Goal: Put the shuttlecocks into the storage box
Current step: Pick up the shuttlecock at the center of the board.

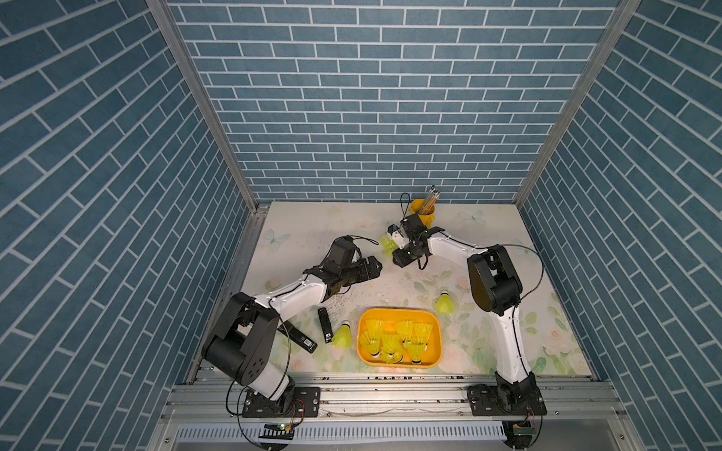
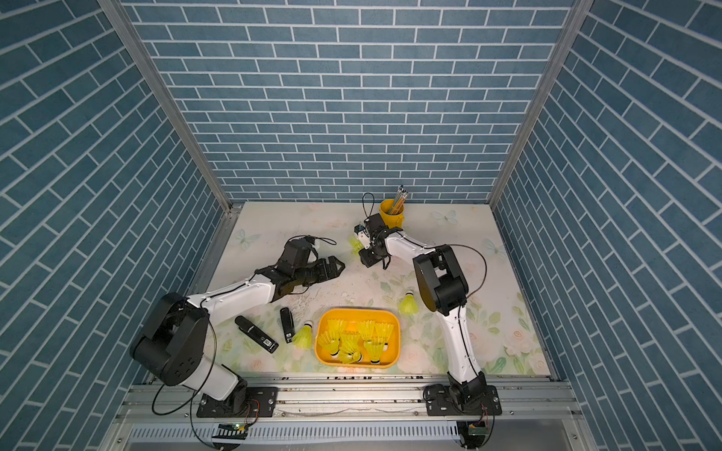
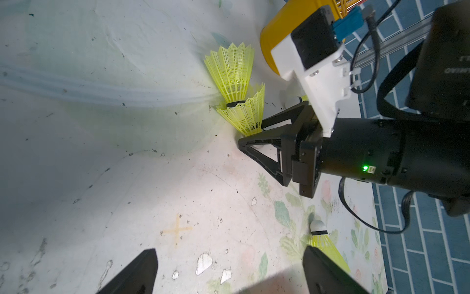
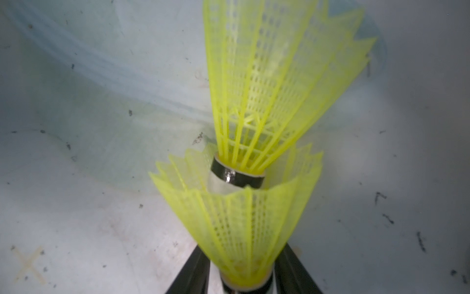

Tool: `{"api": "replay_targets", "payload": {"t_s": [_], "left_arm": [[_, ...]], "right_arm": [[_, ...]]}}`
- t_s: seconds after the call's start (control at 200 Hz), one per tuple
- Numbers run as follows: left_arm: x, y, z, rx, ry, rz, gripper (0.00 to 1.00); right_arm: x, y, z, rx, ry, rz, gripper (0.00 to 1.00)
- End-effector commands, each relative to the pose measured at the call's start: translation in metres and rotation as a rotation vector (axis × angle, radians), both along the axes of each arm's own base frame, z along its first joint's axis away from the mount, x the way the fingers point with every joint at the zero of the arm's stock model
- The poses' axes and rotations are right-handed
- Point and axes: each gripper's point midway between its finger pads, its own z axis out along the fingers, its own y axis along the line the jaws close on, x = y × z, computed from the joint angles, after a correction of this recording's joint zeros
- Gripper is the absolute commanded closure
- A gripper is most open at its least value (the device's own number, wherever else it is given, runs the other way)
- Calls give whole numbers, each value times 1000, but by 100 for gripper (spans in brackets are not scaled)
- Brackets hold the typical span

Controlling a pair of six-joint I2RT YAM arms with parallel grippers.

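Two neon yellow shuttlecocks (image 1: pixel 388 243) (image 2: pixel 355 244) lie nested, one's tip inside the other's skirt, beside the pencil cup. My right gripper (image 4: pixel 241 276) (image 3: pixel 253 132) is closing on the base of the nearer shuttlecock (image 4: pixel 241 224); the farther shuttlecock (image 4: pixel 274 76) sticks out beyond it. My left gripper (image 3: pixel 232 267) (image 1: pixel 376 266) hovers open and holds nothing, a little left of them. The orange-yellow storage box (image 1: pixel 398 311) (image 2: pixel 359 311) at the front holds several shuttlecocks (image 1: pixel 394 337). One loose shuttlecock (image 1: pixel 445 302) (image 3: pixel 321 236) lies behind the box's right corner, another (image 1: pixel 343 336) by its left side.
A yellow pencil cup (image 1: pixel 424 213) (image 3: pixel 287 33) stands right behind the right gripper. Two black staplers (image 1: pixel 324 324) (image 1: pixel 299 337) lie left of the box, under the left forearm. Blue brick walls close in the table on three sides.
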Motion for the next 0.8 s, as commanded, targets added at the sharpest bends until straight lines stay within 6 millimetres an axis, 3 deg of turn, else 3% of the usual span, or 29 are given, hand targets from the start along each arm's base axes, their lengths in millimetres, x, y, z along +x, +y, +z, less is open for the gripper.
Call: {"api": "replay_targets", "payload": {"t_s": [0.0,0.075,0.275,0.335,0.485,0.795], "left_arm": [[-2,4,6,5,-17,-8,5],[-3,5,5,10,-15,-9,5],[-7,8,5,17,-18,-9,5],[-8,9,6,16,-21,-9,5],[-10,9,7,14,-22,-11,5],[-13,9,9,15,-25,-19,5]], "right_arm": [[-7,0,-14,-34,41,23,66],[-10,4,-11,-35,36,32,73],[-20,2,4,-1,18,17,81],[-22,3,23,31,-4,15,82],[-34,1,39,68,0,9,82],[-61,-6,53,127,40,-9,82]]}}
